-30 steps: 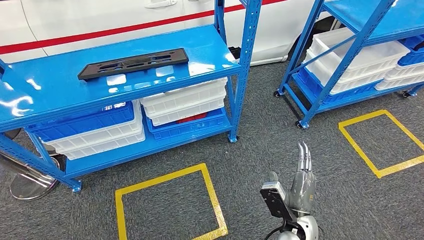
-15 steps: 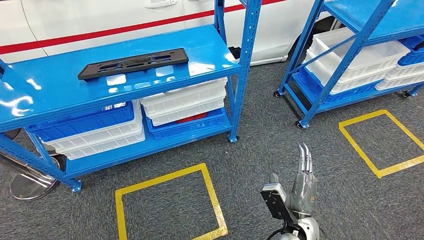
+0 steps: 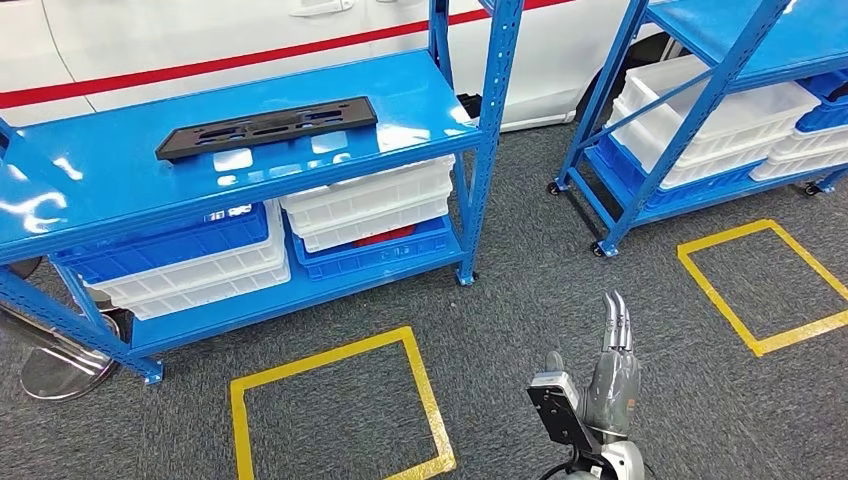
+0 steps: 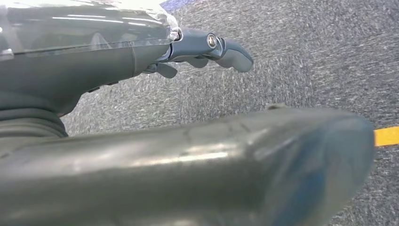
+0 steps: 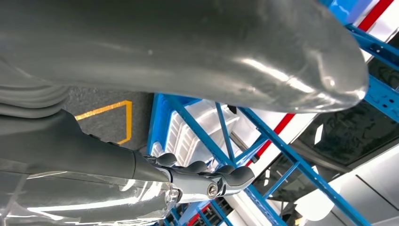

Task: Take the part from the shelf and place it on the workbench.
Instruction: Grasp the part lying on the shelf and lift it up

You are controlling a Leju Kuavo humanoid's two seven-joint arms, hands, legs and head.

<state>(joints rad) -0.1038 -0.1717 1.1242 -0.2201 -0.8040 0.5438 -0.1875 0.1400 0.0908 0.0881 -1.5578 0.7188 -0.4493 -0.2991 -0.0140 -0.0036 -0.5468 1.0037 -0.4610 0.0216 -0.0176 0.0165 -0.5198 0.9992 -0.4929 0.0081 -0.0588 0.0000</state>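
Ahead at eleven o'clock, the black part [image 3: 267, 126] is lying flat on the blue shelf [image 3: 120, 175], around the middle of its depth. Bins [image 3: 365, 205] are sitting underneath. My left hand [image 4: 207, 49] is hanging empty over carpet; my right hand [image 3: 612, 350], at five o'clock, is holding nothing, fingers straight.

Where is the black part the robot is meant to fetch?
In the head view, the black part lies flat on the top of the left blue shelf, above the white and blue bins, in front of the white car.
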